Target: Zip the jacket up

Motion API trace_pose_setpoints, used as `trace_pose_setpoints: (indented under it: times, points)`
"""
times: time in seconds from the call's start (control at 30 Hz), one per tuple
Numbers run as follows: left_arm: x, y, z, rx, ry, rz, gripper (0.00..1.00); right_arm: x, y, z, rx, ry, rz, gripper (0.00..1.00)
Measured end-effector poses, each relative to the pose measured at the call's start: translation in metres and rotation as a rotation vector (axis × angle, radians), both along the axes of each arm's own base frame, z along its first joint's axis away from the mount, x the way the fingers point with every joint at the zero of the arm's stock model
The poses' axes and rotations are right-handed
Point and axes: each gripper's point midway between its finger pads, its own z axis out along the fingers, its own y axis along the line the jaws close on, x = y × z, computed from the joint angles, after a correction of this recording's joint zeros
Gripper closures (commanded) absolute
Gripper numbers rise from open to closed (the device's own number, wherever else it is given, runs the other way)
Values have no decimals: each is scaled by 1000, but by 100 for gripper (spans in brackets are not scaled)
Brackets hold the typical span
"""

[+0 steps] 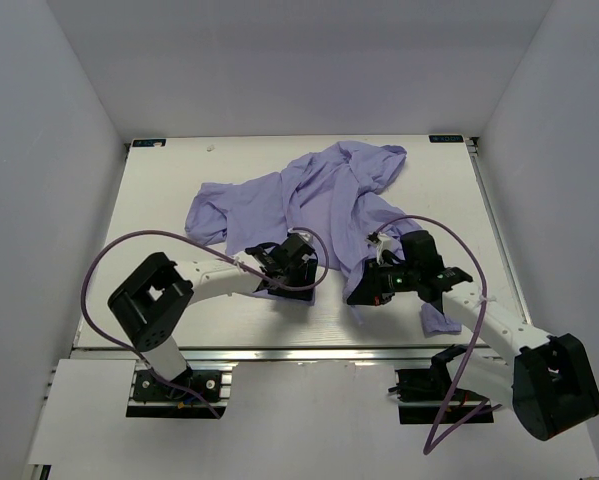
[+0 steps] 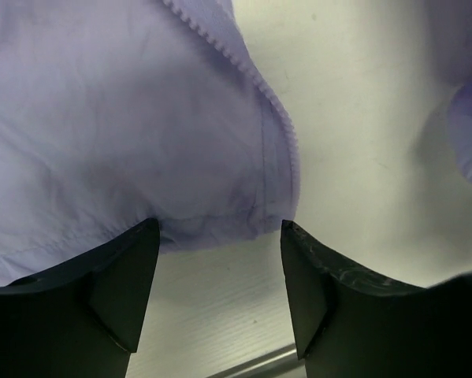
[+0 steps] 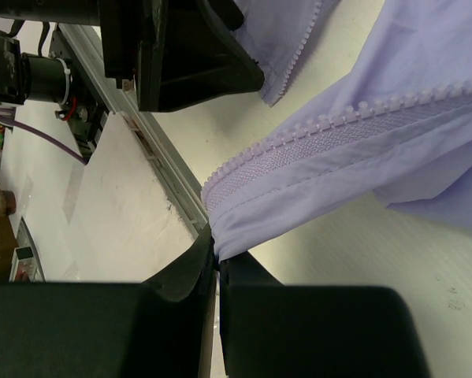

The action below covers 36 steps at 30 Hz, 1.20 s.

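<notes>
The jacket (image 1: 309, 195) lies crumpled and open on the table (image 1: 159, 200), its two front edges spread well apart, so as far as I can see none of the zipping is done. The right claw (image 3: 216, 253) is clenched on the jacket's bottom corner at one front edge, pinching the fabric just below the end of that edge's teeth (image 3: 338, 118). The left claw (image 2: 216, 236) is released, its jaws standing apart at the jacket's other front corner. The hem (image 2: 212, 224) there lies just beyond the fingertips, a second row of zipper links runs away up that edge, and nothing is gripped yet. I can't make out the slider or the pin in any view. By my reckoning this is only the setting-up. One side of the jacket is held and the other must yet be taken. Then the two bottom ends have to be brought together, the pin seated in the slider, and the slider drawn up the full length of the jacket. Nearly all of the work is left.
</notes>
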Motion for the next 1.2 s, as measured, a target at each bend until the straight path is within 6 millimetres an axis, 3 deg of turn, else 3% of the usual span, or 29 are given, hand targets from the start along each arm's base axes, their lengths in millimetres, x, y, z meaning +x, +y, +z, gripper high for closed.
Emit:
trace_pose_setpoints:
  times: [0.27,0.8,0.9,0.93,1.0,1.07,1.2]
  points:
    - [11,-2,-3,53,-43,21,35,1,-1,1,-1,-13,-2,100]
    - [11,-17,-8,177,-119,-4,37,8,-7,-7,-55,-21,-51,100]
    - [12,-24,-9,175,-125,-10,50,11,-10,-9,-73,-27,-69,100]
    - [12,-26,-9,173,-125,-10,63,11,-10,-10,-78,-29,-74,100]
    - [13,-31,-10,162,-127,-8,76,13,-11,-10,-84,-34,-82,100]
    - [13,-36,-10,145,-125,-5,100,14,-12,-11,-90,-38,-89,100]
    - [13,-39,-9,125,-128,-7,100,14,-12,-12,-92,-38,-92,100]
